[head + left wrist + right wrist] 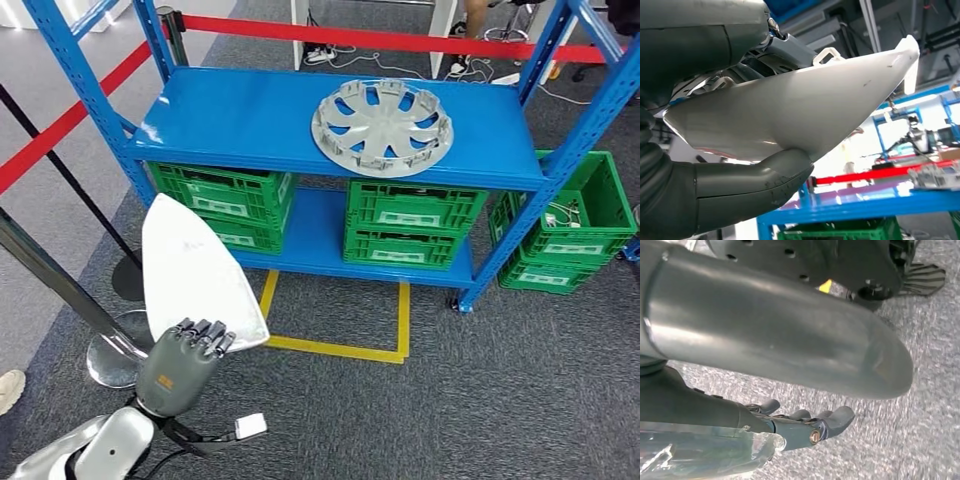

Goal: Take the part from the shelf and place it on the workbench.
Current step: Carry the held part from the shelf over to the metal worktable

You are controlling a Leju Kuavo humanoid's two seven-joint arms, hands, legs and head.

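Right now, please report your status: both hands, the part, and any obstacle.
Left hand holds white part, off the shelf. Right hand hangs empty, fingers apart. Hubcap on top shelf. Workbench not seen.

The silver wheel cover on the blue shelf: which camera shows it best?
The head view: the wheel cover lies whole and flat on the shelf's top board. The left wrist view may catch a pale sliver of it behind the white part that the left hand holds. The right wrist view faces carpet.
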